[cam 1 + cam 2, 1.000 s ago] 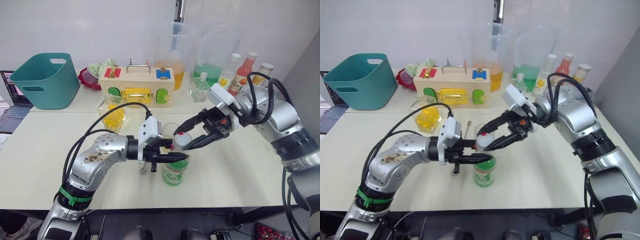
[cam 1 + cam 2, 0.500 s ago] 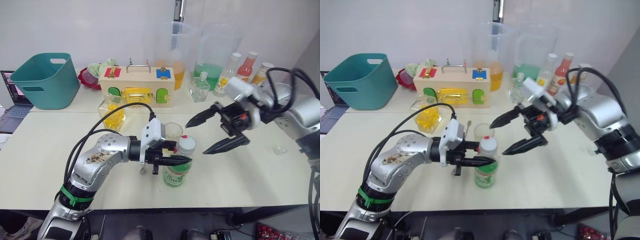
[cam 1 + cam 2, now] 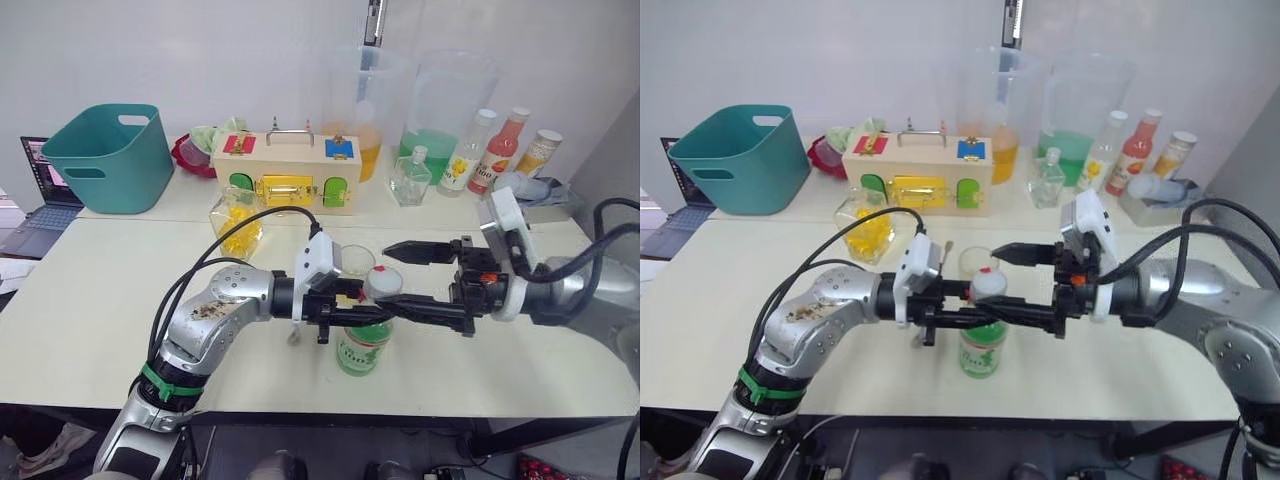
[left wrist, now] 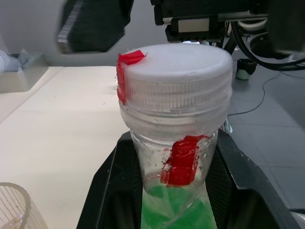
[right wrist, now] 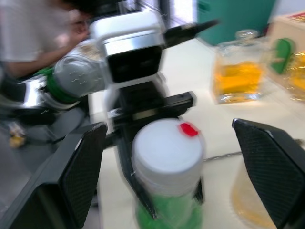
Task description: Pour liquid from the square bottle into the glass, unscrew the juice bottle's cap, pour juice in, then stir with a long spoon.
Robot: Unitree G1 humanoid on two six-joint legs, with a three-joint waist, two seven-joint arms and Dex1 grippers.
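Left gripper (image 3: 352,312) jaws grasping the juice bottle (image 3: 363,343) below its cap (image 3: 382,284); right gripper (image 3: 400,275) jaws released, straddling the cap.

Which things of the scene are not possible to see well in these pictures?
- Glass: head views, lower part hidden behind the left gripper.
- Juice bottle: left wrist view, label cut off by the edge.
- Person: right wrist view, blurred.
- Back-row bottle labels: too small to read.

The left gripper (image 3: 352,307) sits in the middle of the frame, fingers squeezed tight. The right gripper (image 3: 392,274) reaches in from the right, fingers spread wide.
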